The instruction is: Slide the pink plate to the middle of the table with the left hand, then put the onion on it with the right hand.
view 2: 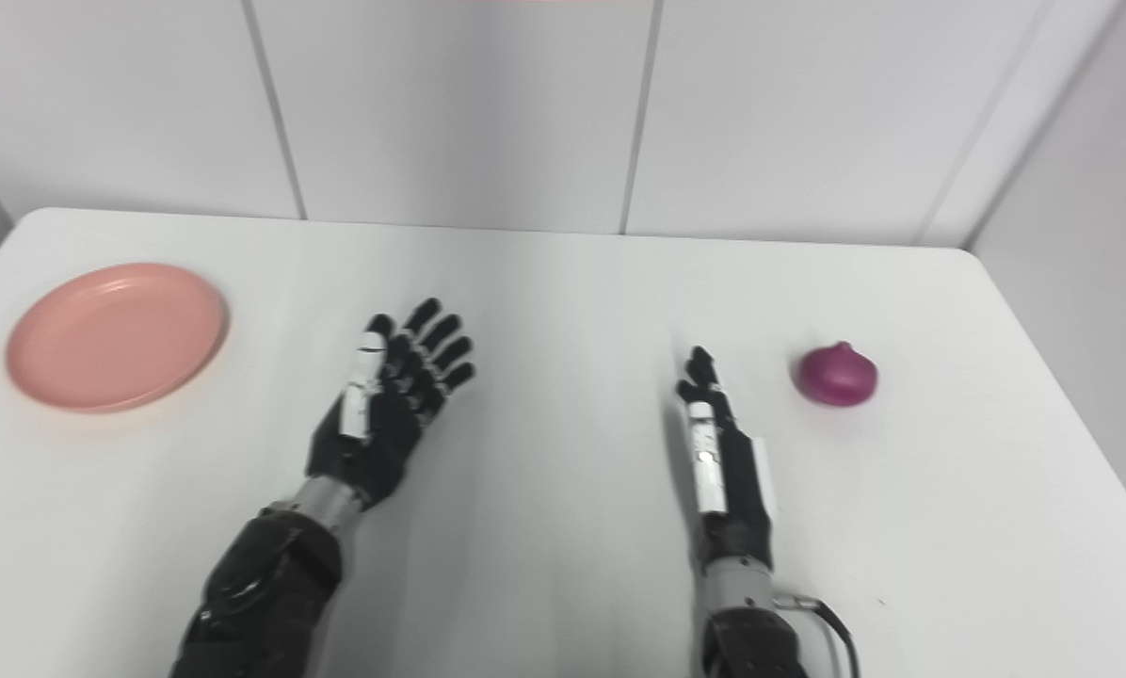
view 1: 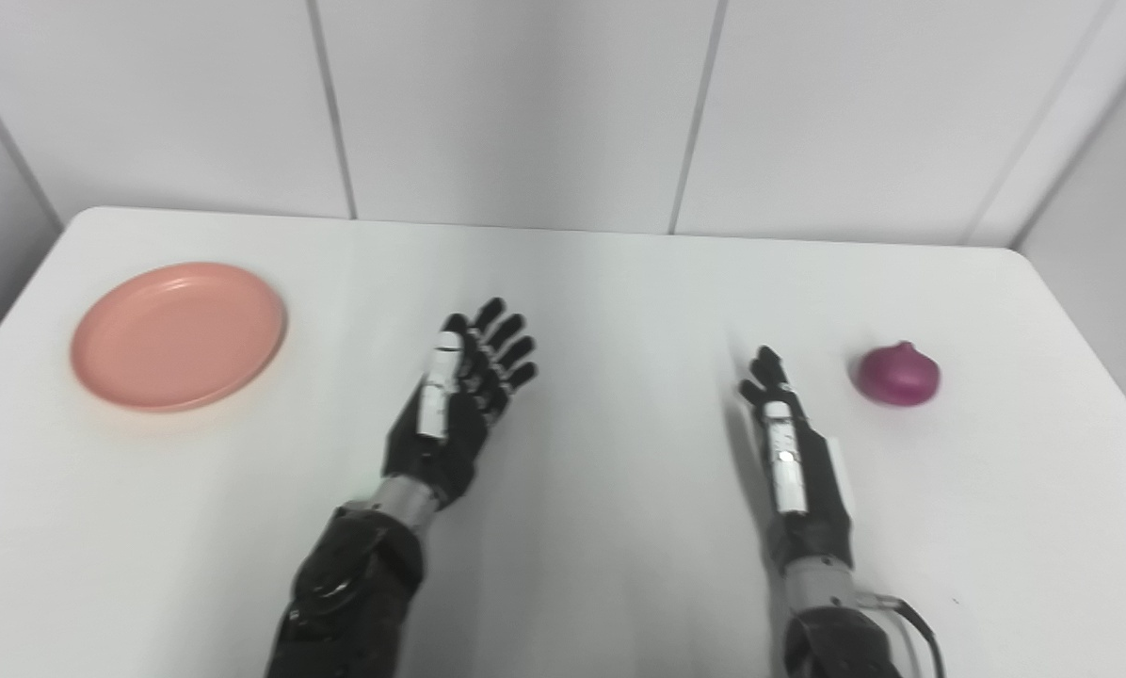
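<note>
Readable text: none in either view.
Plate (view 1: 179,336): plain pink, no print or label.
Onion (view 1: 898,374): no sticker or mark.
Left hand (view 1: 459,395): black with a white strip, no legible lettering.
Right hand (view 1: 789,443): the same, no legible lettering.
Table (view 1: 619,311): blank white.

the plate (view 1: 179,335) sits on the table (view 1: 601,282) at the left side of the frame. the onion (view 1: 898,374) sits on the table at the right side, well apart from the plate. the left robot hand (view 1: 459,400) is in the middle, between the two. the right robot hand (view 1: 789,443) is near the onion, just to its left and a little lower in the frame.
</note>
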